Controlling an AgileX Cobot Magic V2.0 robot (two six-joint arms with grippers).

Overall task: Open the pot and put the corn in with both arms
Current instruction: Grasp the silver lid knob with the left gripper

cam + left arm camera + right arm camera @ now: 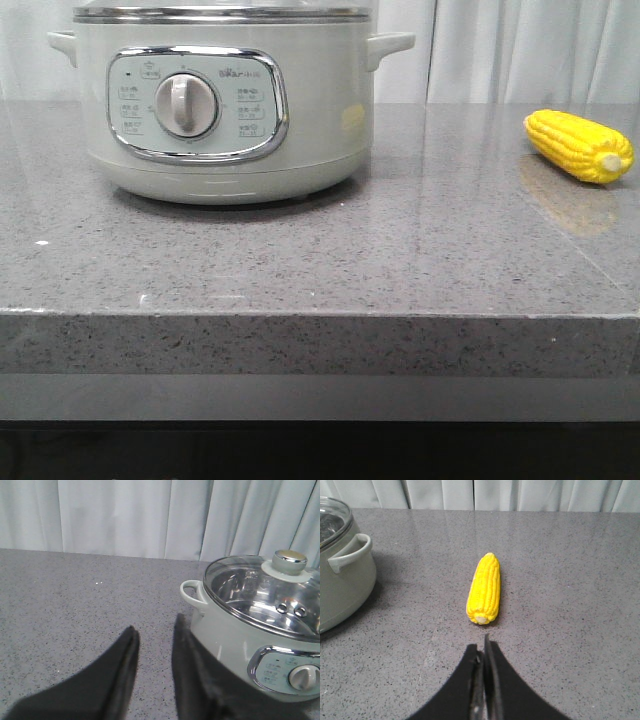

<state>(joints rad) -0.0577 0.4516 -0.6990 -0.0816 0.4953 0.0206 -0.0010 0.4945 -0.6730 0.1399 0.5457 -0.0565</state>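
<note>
The pale grey-green pot (225,110) stands at the back left of the stone counter, its dial facing me. Its glass lid (260,592) with a round knob (289,560) sits on it. The yellow corn (578,145) lies on the counter at the right, stub end towards me. My left gripper (156,627) is open and empty, held up higher than the pot's side handle (192,592). My right gripper (482,645) is shut and empty, held up high, well back from the corn's stub end (484,596). Neither gripper shows in the front view.
White curtains (520,50) hang behind the grey speckled counter (400,250). The counter's front edge (320,315) runs across the front view. The pot's other side handle (350,555) shows in the right wrist view, left of the corn.
</note>
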